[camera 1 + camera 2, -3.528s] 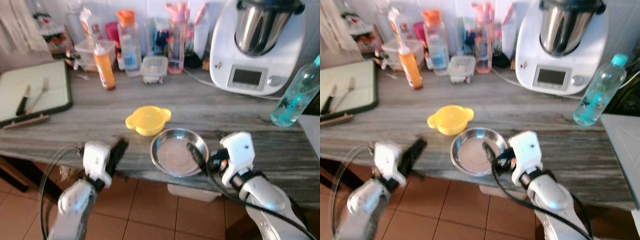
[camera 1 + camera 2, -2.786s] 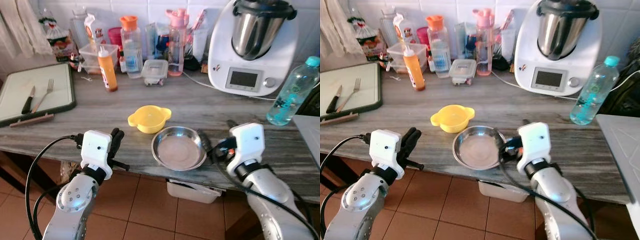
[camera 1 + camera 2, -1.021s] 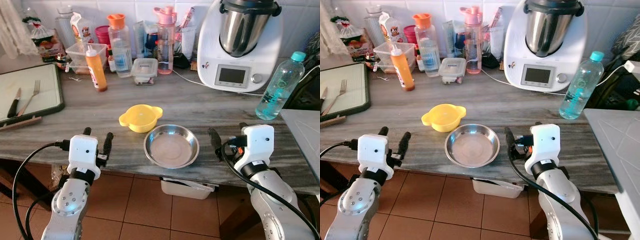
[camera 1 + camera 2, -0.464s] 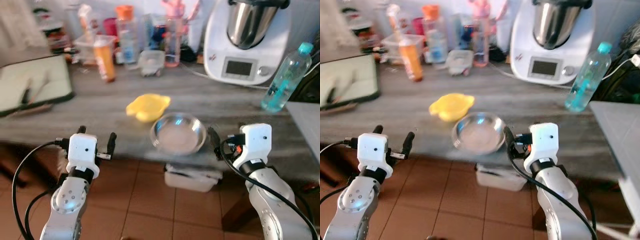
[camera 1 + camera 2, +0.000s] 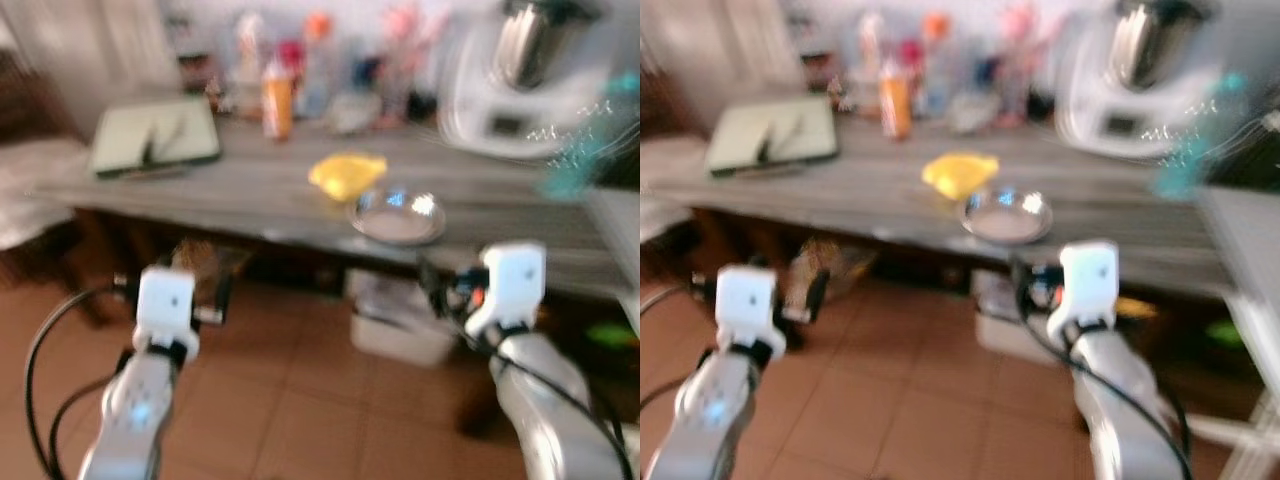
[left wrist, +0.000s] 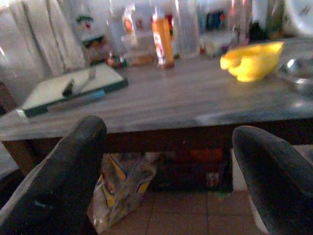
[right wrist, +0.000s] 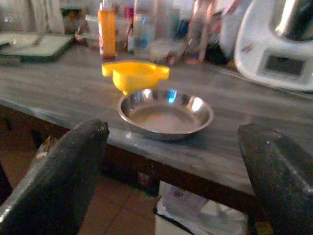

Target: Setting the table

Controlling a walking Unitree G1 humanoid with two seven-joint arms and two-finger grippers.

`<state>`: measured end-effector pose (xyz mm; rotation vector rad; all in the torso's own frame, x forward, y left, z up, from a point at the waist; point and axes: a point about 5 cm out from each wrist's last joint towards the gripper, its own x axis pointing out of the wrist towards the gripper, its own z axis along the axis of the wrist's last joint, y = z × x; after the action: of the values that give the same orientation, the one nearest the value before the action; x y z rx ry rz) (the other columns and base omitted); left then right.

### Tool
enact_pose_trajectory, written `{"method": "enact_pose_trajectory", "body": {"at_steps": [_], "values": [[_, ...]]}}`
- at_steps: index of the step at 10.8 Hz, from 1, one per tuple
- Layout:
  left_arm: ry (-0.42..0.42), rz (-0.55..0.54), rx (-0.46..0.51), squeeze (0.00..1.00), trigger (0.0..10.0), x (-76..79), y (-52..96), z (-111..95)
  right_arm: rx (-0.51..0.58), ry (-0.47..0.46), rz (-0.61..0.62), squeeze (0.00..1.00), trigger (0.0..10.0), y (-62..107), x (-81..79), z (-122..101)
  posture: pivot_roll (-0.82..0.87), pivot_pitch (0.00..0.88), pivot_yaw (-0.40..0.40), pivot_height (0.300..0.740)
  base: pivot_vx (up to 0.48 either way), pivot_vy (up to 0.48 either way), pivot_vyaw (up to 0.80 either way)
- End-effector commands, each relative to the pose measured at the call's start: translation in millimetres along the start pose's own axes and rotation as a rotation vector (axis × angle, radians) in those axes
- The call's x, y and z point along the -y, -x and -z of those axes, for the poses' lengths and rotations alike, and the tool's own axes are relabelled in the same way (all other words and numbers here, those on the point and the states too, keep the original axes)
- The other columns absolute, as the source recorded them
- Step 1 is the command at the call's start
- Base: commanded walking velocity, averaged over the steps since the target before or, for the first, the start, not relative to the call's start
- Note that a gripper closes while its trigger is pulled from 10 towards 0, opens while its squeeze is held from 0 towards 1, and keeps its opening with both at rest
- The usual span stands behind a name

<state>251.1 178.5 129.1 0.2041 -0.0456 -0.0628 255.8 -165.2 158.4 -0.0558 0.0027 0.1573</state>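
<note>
The robot stands back from the counter [image 7: 73,93], both grippers spread wide and carrying nothing. The steel bowl [image 7: 165,113] sits near the counter edge, the yellow bowl [image 7: 135,73] just behind it. I judge it must next fetch more tableware.

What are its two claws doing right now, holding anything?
Left gripper: jaws open, holding nothing.
Right gripper: jaws open, holding nothing.

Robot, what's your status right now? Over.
Both grippers, left and right, open, empty, short of the counter. Steel bowl and yellow bowl sit there untouched. Nothing between.
</note>
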Motion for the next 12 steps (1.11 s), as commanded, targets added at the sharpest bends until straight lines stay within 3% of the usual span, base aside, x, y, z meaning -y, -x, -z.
{"method": "enact_pose_trajectory", "body": {"at_steps": [1, 4, 5, 6, 12], "values": [[-0.007, 0.009, -0.014, 1.0, 10.0, 2.7, 1.8, 2.0, 0.005, -0.001, 0.016, 1.0, 10.0, -0.5, 2.7, -2.4, 0.04, 0.01, 0.028, 0.74, -0.398, 0.0, 0.0], [-0.015, 0.04, -0.008, 1.0, 10.0, 5.4, 1.6, 1.1, 0.005, 0.001, 0.018, 1.0, 10.0, -0.9, 3.1, -2.2, 0.04, 0.011, 0.027, 0.74, -0.114, 0.0, 0.0], [0.007, 0.07, -0.005, 0.0, 10.0, 8.4, 1.5, 0.3, 0.004, 0.005, 0.021, 0.94, 10.0, -0.8, 3.4, -2.1, 0.04, 0.011, 0.028, 0.74, 0.0, 0.0, 0.0], [0.02, 0.091, 0.003, 0.0, 10.0, 13.0, 2.1, -1.7, 0.004, 0.01, 0.024, 0.0, 10.0, -0.3, 3.7, -1.9, 0.03, 0.012, 0.029, 0.74, 0.0, 0.0, 0.0], [0.042, 0.117, -0.005, 0.0, 10.0, 19.9, -0.8, 0.9, 0.0, 0.024, 0.026, 0.0, 10.0, -2.1, 8.2, -2.1, 0.03, 0.006, 0.025, 0.74, 0.0, 0.0, 0.0]]}}
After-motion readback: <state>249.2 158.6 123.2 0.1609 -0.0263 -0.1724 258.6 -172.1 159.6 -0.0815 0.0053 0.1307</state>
